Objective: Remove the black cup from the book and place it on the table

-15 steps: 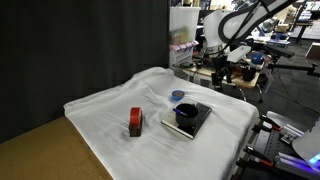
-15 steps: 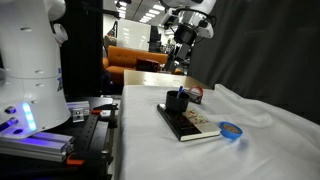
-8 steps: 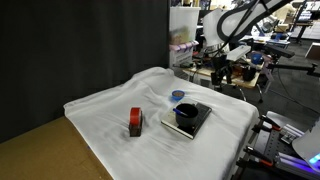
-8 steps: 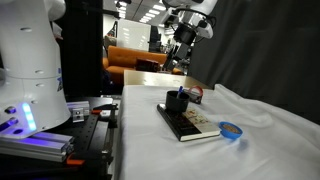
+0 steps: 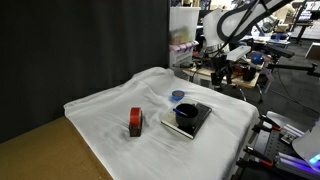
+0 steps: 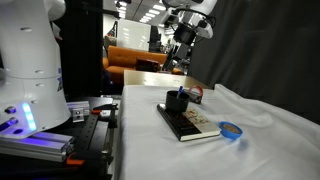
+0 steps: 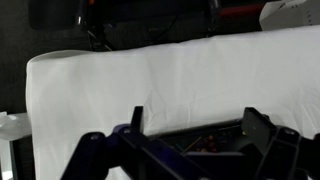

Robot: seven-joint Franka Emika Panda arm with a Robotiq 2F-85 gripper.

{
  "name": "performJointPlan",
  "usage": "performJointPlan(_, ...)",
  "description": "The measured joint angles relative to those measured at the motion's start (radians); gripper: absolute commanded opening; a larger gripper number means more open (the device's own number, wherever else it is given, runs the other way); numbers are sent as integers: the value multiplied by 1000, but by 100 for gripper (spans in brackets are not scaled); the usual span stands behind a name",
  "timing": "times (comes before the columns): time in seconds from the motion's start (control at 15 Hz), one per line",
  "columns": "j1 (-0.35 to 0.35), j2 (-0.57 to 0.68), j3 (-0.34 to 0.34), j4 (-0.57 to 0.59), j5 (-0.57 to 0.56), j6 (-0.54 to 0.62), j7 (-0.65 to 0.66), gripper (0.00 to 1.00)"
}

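Black cup [image 5: 185, 114] stayed on book [image 5: 203, 113] | nothing moved | gripper [image 5: 219, 72] hung released, well apart | lift not begun

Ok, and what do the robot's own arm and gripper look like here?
The arm is glossy white, built of rounded links with dark parts at the joints. The gripper is black, with two chunky linkage fingers that narrow toward the tips; the wrist view gives them a bluish tint. No markings are legible, and a black cable runs along the arm.
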Motion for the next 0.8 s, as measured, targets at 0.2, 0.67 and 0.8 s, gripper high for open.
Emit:
performJointPlan(0.2,11,1,1,2,8,1,33,100)
performJointPlan(0.67,65,134,17,119,-6,-26,322,100)
performJointPlan(0.8,72,186,15,167,-21,-63,382,100)
